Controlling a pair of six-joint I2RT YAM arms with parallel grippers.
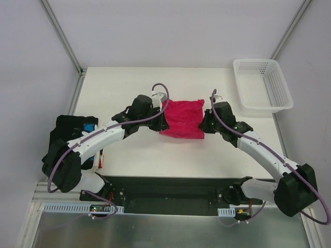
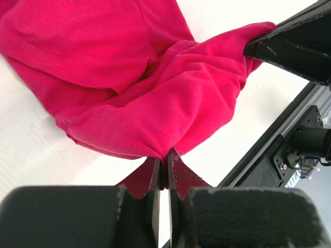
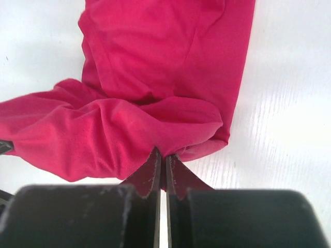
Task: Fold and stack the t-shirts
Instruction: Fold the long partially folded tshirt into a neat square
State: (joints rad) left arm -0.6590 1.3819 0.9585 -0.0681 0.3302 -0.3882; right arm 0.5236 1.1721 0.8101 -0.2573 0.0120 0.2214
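Note:
A crimson-pink t-shirt (image 1: 183, 118) lies partly folded in the middle of the table, held at both sides. My left gripper (image 1: 161, 120) is shut on its left edge, cloth pinched between the fingertips (image 2: 164, 159). My right gripper (image 1: 206, 123) is shut on the right edge in the same way (image 3: 164, 157). The shirt (image 2: 155, 88) sags in loose folds between the two grips, its far part (image 3: 170, 46) flat on the table. A black t-shirt with blue print (image 1: 77, 129) lies bunched at the table's left edge, under the left arm.
A white plastic lattice basket (image 1: 261, 85) stands at the back right corner. Metal frame posts rise at the table's back corners. The arms' black base plate (image 1: 170, 188) runs along the near edge.

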